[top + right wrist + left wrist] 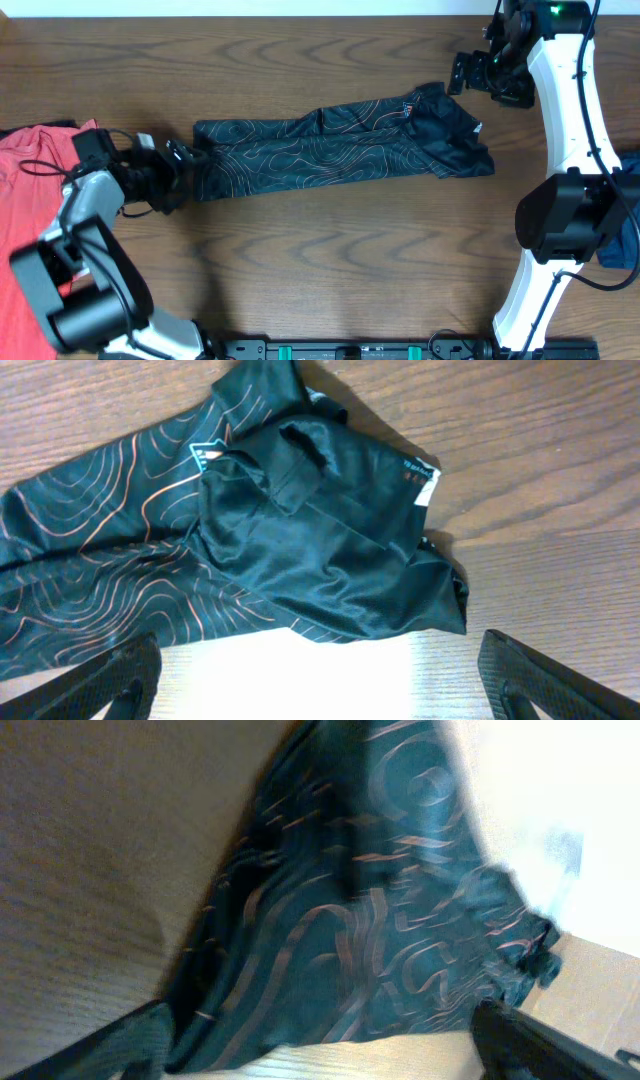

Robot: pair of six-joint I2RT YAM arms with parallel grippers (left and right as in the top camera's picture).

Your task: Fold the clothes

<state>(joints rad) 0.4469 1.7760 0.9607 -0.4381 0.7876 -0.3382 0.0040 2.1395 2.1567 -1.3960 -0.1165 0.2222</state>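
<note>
- Red cloth (pixel 25 190) lies bunched at the desk's (pixel 330 260) 8 o'clock edge, beside the left arm. It is clear of the work, so probably a pile waiting its turn or already done.
- Left pincer (pixel 183 158) sits low at the 9 o'clock end of the jersey (pixel 330 150). Its fingers (pixel 125 1040) are spread wide at the corners of the wrist view, with fabric filling the gap ahead of them. No pinch is visible. Whether the tips touch the cloth, I can't tell.
- The jersey lies mid-desk as a long narrow strip running 9 to 3, with the 3 o'clock end a bit further back. The narrow width suggests the sides are already turned in lengthwise, so a crosswise fold is likely next.
- The 9 o'clock end is flat and squared, which makes it a good edge to lift and carry over.
- The 3 o'clock end is lumpy, with plain black fabric doubled over and a white label (pixel 425 485) poking out. It probably needs smoothing, or the stack will sit crooked.
- A blue item (pixel 625 240) sits at the 3 o'clock edge, mostly hidden behind the right arm.
- Right pincer (pixel 462 72) hangs at 1 o'clock, off the cloth and just beyond that lumpy end. It is spread wide and empty, and its fingers (pixel 100 675) frame that end in the wrist view. It is placed to drop onto that end or pin it.
</note>
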